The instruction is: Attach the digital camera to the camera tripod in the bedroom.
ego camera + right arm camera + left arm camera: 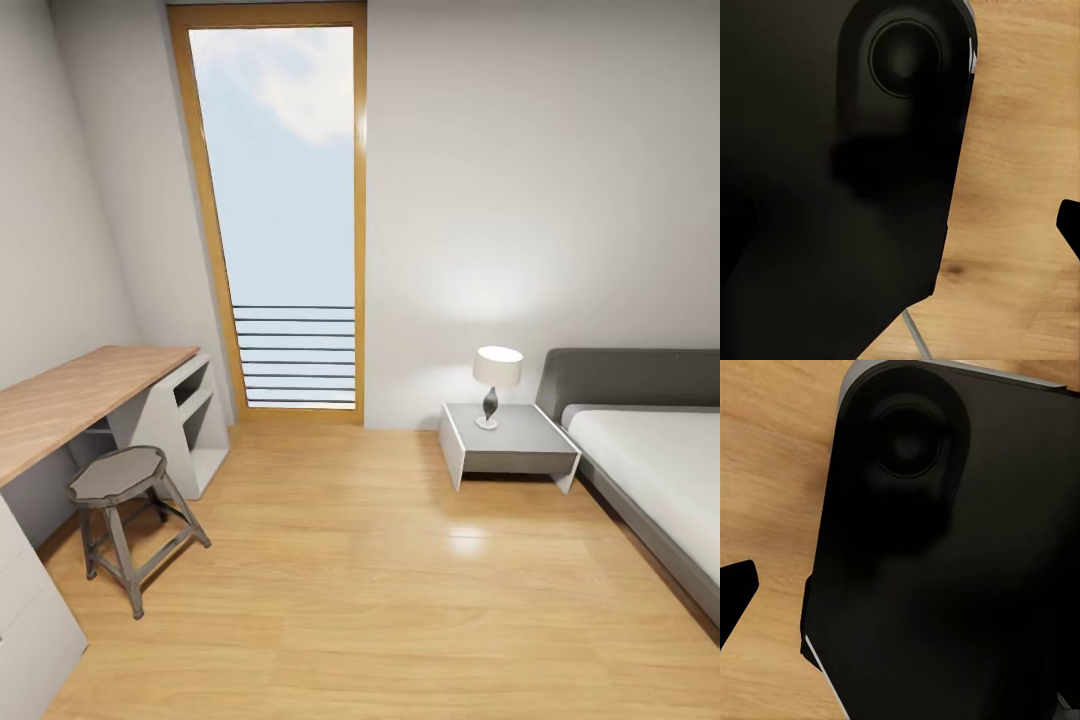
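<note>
The robot stands in the bedroom and looks over a light wood floor (380, 600) toward a tall window (285, 210). On the left there is a desk (70, 400) with a stool (120, 480) in front of it. On the right a nightstand (505, 440) carries a lamp (495, 380), and the bed (650, 460) is just beside it. From what can be seen here I cannot say where the camera and the tripod are, so I judge the robot must look for them first. The wrist views show mostly the robot's own dark body above the floor, with one dark finger tip (735, 592) at the edge of each picture, so I cannot tell whether the grippers are wide or narrow. The risk now is in driving: the stool legs stick out, and the nightstand corner is low. A turn made too close could knock them, or could pass the tripod without noticing it.
</note>
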You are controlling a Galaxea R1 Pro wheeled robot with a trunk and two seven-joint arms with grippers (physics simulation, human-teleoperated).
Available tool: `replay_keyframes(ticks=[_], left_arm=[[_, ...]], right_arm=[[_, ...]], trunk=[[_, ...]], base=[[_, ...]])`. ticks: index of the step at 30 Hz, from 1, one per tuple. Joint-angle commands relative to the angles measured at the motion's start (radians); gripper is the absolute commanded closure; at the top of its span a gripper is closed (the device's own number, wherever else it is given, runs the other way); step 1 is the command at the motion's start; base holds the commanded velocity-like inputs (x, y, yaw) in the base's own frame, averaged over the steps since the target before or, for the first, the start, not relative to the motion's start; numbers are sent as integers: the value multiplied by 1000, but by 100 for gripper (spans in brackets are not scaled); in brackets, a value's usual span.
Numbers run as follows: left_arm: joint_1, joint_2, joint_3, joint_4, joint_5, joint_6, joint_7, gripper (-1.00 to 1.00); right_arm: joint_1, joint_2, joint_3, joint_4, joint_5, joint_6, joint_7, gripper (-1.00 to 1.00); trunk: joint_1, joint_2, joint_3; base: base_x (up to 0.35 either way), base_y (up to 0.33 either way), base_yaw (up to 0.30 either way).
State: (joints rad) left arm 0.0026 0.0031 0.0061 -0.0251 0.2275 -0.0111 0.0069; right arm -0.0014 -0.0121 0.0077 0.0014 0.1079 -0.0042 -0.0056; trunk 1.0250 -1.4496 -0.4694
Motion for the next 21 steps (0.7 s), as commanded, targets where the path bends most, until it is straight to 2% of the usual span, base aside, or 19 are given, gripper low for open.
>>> replay_keyframes(ticks=[1, 21], left_arm=[[0, 0, 0, -1, 6, -1, 1, -100], [0, 0, 0, -1, 6, -1, 1, -100]], right_arm=[[0, 0, 0, 0, 10, 0, -1, -100], [0, 0, 0, 0, 10, 0, -1, -100]], trunk=[[0, 0, -1], [0, 0, -1]], base=[[0, 0, 0], [0, 0, 0]])
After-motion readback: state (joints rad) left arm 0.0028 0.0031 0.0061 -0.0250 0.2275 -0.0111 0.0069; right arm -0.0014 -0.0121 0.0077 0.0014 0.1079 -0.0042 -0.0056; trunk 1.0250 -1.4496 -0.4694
